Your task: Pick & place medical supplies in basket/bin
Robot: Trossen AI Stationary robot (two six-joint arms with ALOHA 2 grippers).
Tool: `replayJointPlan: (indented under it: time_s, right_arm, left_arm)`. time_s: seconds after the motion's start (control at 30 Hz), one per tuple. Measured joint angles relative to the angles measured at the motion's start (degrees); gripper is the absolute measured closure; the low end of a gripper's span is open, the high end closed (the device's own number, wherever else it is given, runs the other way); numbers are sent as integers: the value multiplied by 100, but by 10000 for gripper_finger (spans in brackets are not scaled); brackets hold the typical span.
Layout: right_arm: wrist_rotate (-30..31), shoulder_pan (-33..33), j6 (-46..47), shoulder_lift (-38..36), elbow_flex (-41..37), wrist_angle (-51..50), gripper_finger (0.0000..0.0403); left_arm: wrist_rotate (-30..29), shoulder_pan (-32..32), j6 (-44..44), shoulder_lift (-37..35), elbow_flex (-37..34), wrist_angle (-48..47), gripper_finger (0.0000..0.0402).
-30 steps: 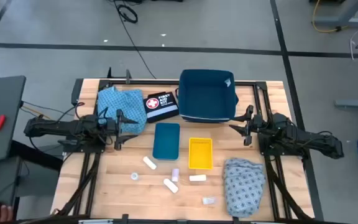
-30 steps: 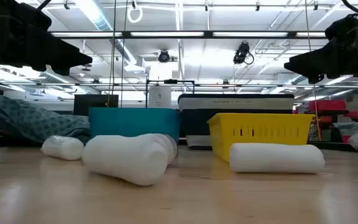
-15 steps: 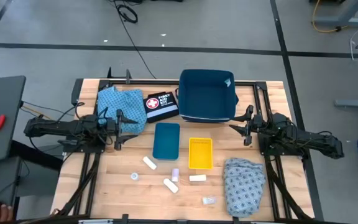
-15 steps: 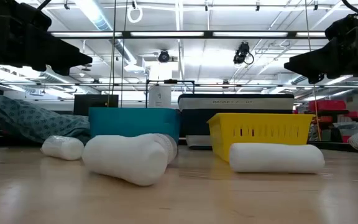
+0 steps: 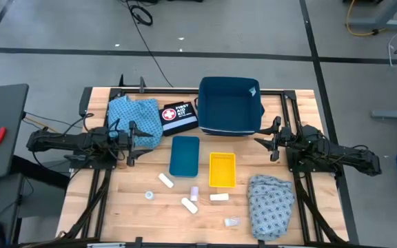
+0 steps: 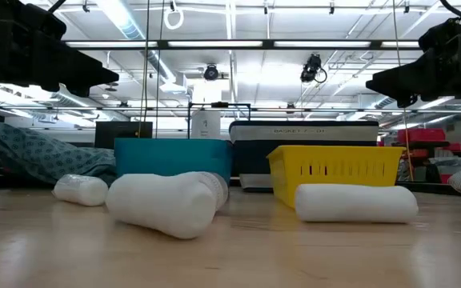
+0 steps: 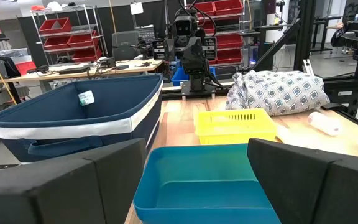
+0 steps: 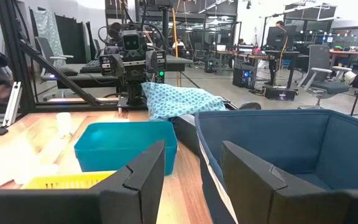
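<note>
Wooden planks make up your desk (image 5: 116,207), set on a grey floor crossed by dark lines, and the teal tray (image 5: 184,156) at its middle is the handiest landmark. From above you see the navy fabric bin (image 5: 230,105) behind and to the right of that tray, the yellow slotted basket (image 5: 222,169) just beside it on the right, and the black pouch (image 5: 178,117) behind it to the left, touching the light blue cloth (image 5: 134,118). The gauze rolls (image 5: 166,181) lie scattered in front of the tray, with the tape ring (image 5: 149,195) and a small pale packet (image 5: 232,222) farther forward; the grey patterned cloth (image 5: 270,204) is heaped in front of the basket, to its right. The low view best shows you how plump and soft a roll (image 6: 166,203) looks, and the basket's ribbed plastic wall (image 6: 336,170). The left tool (image 5: 134,142) hovers left of the tray, its fingers (image 7: 61,186) spread apart with nothing between them. The right tool (image 5: 273,139) hangs to the tray's right, beside the bin, its fingers (image 8: 132,186) parted and empty.
</note>
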Motion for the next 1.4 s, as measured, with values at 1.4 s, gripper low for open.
replayJointPlan:
  time_s: [1.4]
  right_arm:
    - [0,0,0,0,1,1,240]
  left_arm:
    - [-41,2,84,2,9,234,114]
